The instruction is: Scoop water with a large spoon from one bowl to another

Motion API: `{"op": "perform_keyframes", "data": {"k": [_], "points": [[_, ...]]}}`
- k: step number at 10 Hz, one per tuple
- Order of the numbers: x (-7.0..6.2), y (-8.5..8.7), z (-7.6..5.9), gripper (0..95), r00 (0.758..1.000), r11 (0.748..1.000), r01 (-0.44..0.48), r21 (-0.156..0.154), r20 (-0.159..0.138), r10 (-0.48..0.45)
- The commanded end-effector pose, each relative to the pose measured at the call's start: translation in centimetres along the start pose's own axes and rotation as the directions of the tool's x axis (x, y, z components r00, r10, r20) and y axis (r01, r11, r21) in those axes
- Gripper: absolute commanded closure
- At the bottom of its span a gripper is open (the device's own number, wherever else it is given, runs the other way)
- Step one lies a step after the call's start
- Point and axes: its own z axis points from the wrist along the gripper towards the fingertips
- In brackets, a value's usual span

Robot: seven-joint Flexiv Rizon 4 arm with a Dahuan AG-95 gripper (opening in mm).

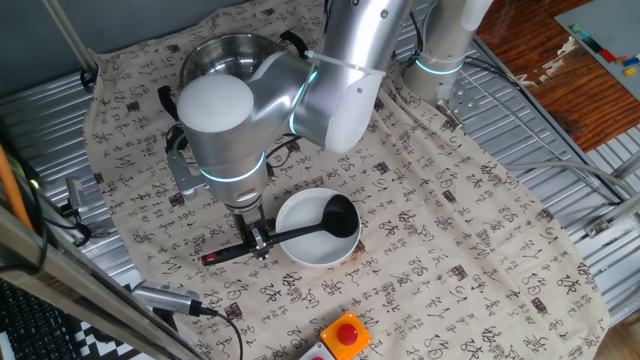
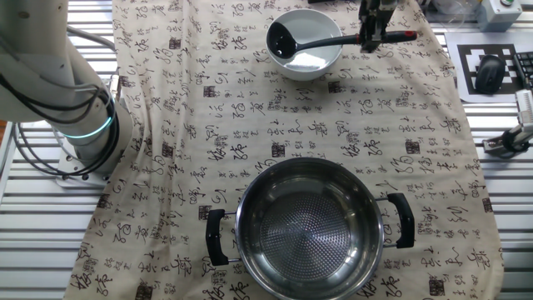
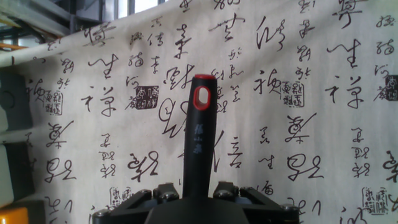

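Observation:
The black ladle (image 1: 300,232) lies with its cup (image 1: 337,217) inside the white bowl (image 1: 312,252), its red-tipped handle reaching left over the rim. My gripper (image 1: 261,243) is shut on the ladle's handle, between the bowl and the red tip. The other fixed view shows the same: ladle (image 2: 333,40), white bowl (image 2: 310,60), gripper (image 2: 372,37). In the hand view the handle (image 3: 199,149) rises from between my jaws to its red tip (image 3: 201,93). The steel bowl (image 2: 310,227) with black handles stands apart and looks empty; it also shows behind the arm in one fixed view (image 1: 228,55).
A cloth printed with calligraphy (image 1: 440,230) covers the table. A red button box (image 1: 345,336) sits at the near edge. The arm's base (image 2: 79,133) stands on the cloth's side. Cables and a keyboard lie beyond the cloth.

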Motion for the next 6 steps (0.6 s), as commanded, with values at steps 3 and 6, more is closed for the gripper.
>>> {"op": "perform_keyframes", "data": {"k": [3, 6], "points": [[0.04, 0.04, 0.04, 57.0, 1.0, 1.0, -0.004, 0.0, 0.0, 0.004], [-0.04, 0.15, 0.14, 76.0, 1.0, 1.0, -0.01, 0.0, -0.001, 0.01]]}}
